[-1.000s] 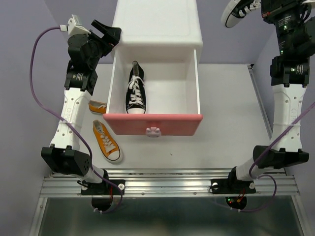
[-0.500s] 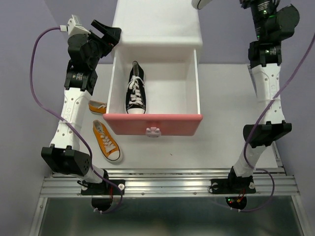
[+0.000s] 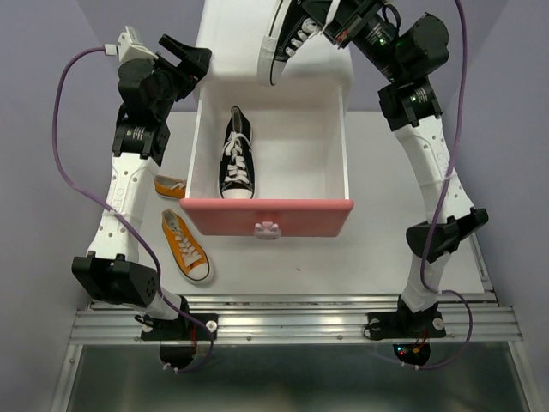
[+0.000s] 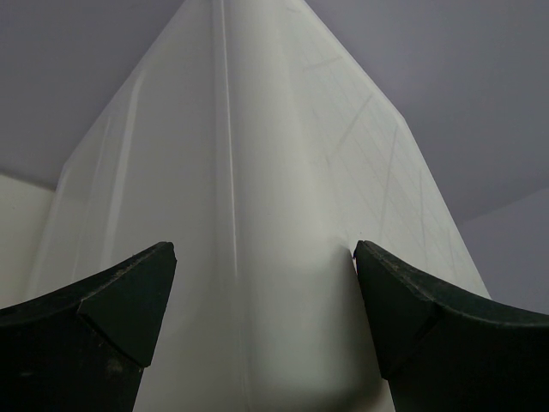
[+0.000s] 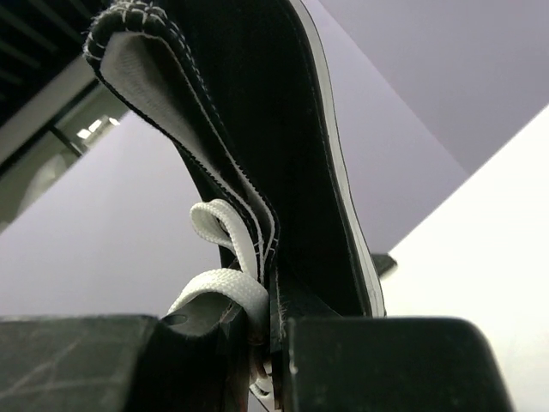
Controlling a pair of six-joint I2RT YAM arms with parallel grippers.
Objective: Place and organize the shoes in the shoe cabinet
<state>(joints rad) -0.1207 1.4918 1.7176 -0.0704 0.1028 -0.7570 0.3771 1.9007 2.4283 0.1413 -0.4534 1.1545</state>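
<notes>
The white shoe cabinet (image 3: 274,43) stands at the back, its upper drawer pulled out with the pink front (image 3: 266,215) towards me. One black shoe (image 3: 238,156) lies in the drawer's left half. My right gripper (image 3: 330,21) is shut on the second black shoe (image 3: 286,41) and holds it tilted above the cabinet top and the drawer's back edge; in the right wrist view my right gripper (image 5: 273,343) pinches the shoe (image 5: 257,129) by its upper and lace. Two orange shoes (image 3: 184,246) (image 3: 170,186) lie on the table left of the drawer. My left gripper (image 3: 184,58) (image 4: 266,283) is open, straddling the cabinet's left corner (image 4: 257,197).
The drawer's right half (image 3: 304,159) holds nothing. The left arm stands close along the drawer's left wall. The purple backdrop walls close in on both sides. The metal base rail (image 3: 292,322) runs along the near edge.
My right arm has swung from the far right corner leftward over the cabinet, carrying the black shoe. The left arm and the other shoes have not moved.
</notes>
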